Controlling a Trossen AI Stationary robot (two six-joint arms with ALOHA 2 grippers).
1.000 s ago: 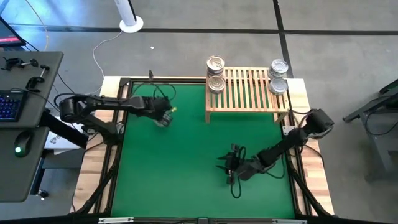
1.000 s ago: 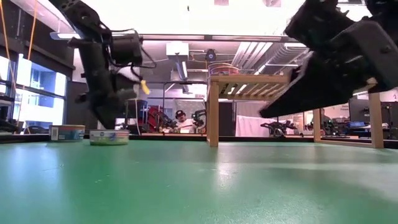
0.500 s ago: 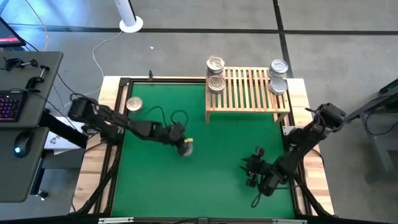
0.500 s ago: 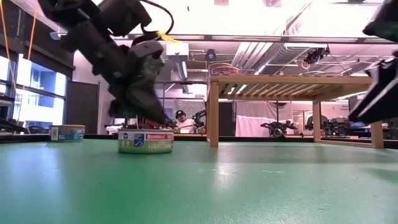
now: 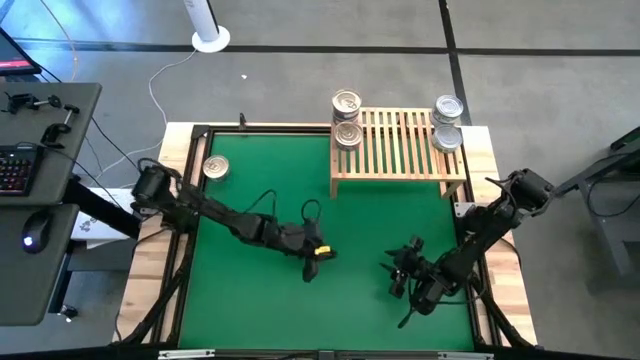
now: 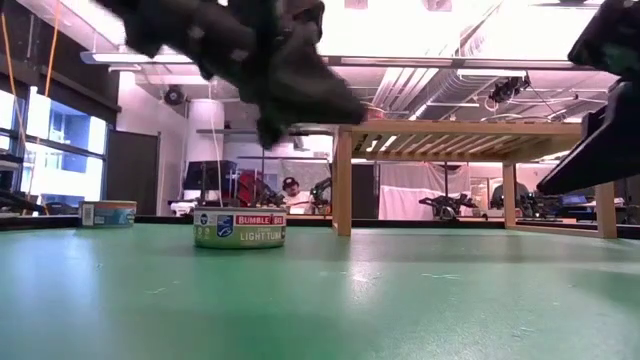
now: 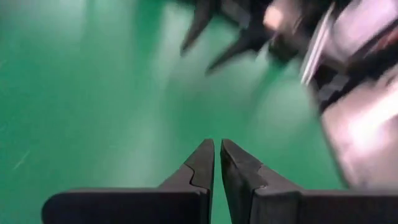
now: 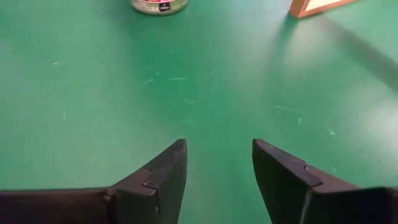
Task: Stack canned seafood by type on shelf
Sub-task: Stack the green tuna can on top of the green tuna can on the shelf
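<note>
**Tins on the rack and the mat, both pincers empty**

Tins of seafood, small squat round metal cans with shiny pull-tab lids, sit in several places in the high view. Two stand close together at the slatted light-wood shelf's (image 5: 400, 145) left end (image 5: 347, 118), and two more at its right end (image 5: 447, 123). A single tin (image 5: 215, 167) lies near the far left corner of the green-topped table (image 5: 260, 290). The left pincer (image 5: 312, 252), on a dark arm stretched low across the mat, is near the table's middle; whether a tin lies beneath it cannot be told from above. The right pincer (image 5: 400, 278) hangs over the mat's right part, well apart from the shelf.

From the low view, a labelled light-tuna tin (image 6: 239, 228) rests flat on the mat with the left arm blurred above it and not touching it. A second tin (image 6: 108, 213) stands far off at the left. The shelf (image 6: 470, 140) rises on its legs behind.

Through the left wrist view, the left pincer's fingers (image 7: 202, 165) are pressed together with nothing between them, over bare green mat.

Through the right wrist view, the right pincer's fingers (image 8: 165, 171) stand apart, holding nothing; a tin (image 8: 160, 5) and a shelf leg (image 8: 314, 6) lie ahead of them.
</note>
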